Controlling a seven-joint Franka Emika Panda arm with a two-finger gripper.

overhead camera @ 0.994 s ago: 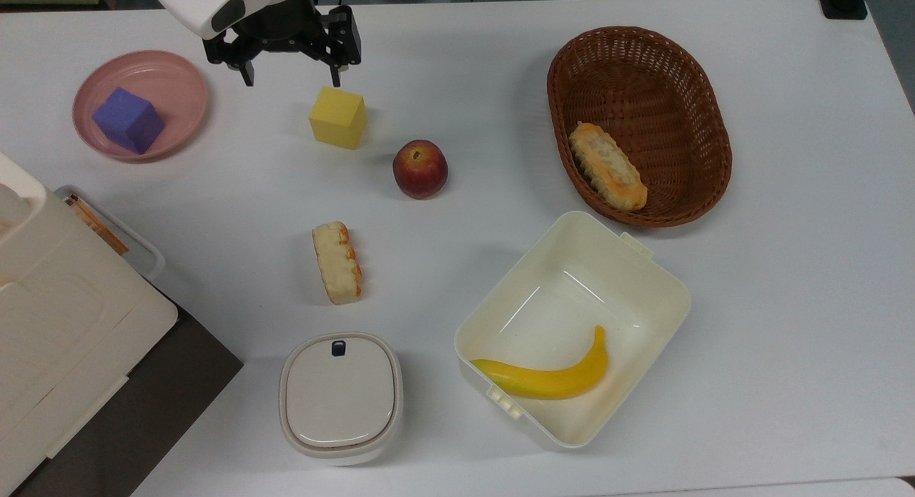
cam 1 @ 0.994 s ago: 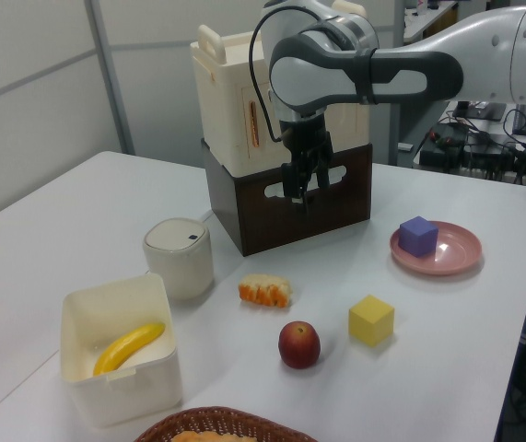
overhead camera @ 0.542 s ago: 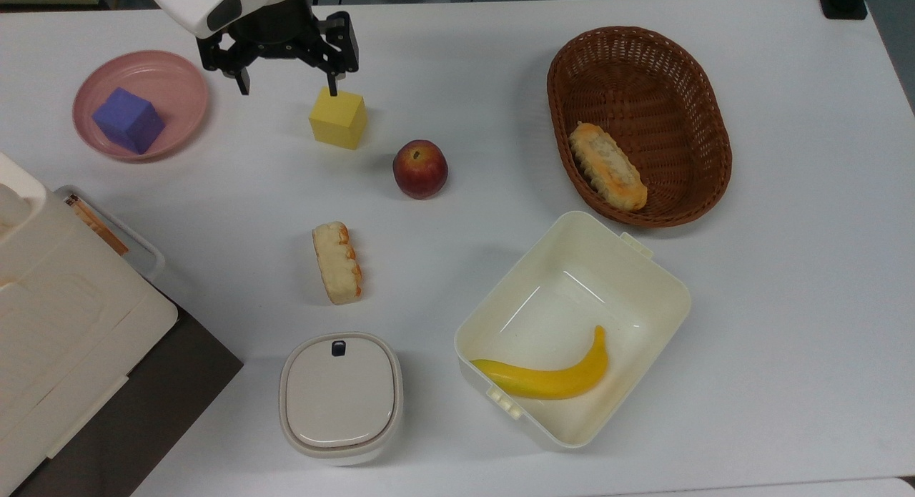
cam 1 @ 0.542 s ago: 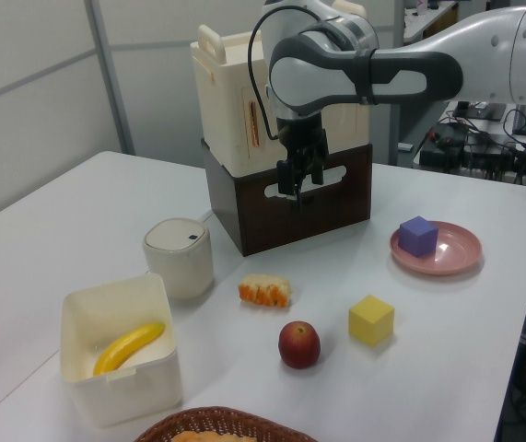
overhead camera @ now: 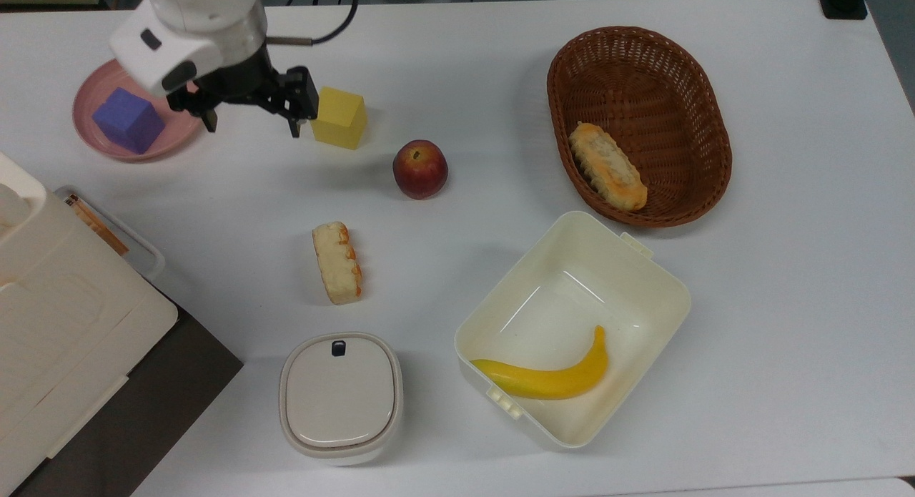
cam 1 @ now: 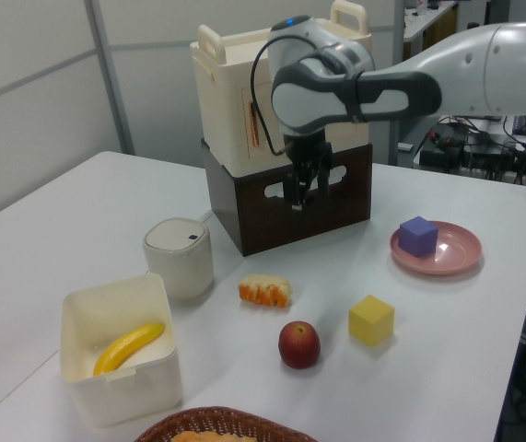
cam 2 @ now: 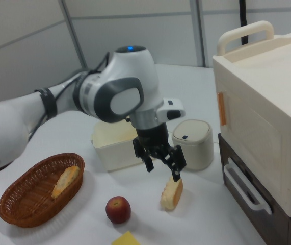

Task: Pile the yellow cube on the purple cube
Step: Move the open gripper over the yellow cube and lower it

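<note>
The yellow cube [overhead camera: 339, 118] sits on the white table, apart from everything else. The purple cube [overhead camera: 129, 120] lies in a pink plate [overhead camera: 84, 114] at the top view's left. My gripper [overhead camera: 251, 125] hangs open and empty well above the table, between the two cubes in the top view, one fingertip [overhead camera: 293, 129] just left of the yellow cube's image. In the left view the gripper [cam 1: 299, 198] floats before the dark crate, far above the yellow cube [cam 1: 371, 319] and purple cube [cam 1: 418, 235]. The right view has the gripper [cam 2: 161, 171] open above the bread.
A red apple [overhead camera: 420, 169] and a bread piece [overhead camera: 337, 262] lie near the yellow cube. A wicker basket [overhead camera: 686, 75] holds bread, an open cream box [overhead camera: 643, 282] holds a banana [overhead camera: 550, 379]. A lidded white pot [overhead camera: 339, 397] and a cream crate [overhead camera: 57, 318] stand at the top view's lower left.
The gripper has swung toward the top view's left and lower, from above the yellow cube to between the two cubes, still open. Neither cube has moved.
</note>
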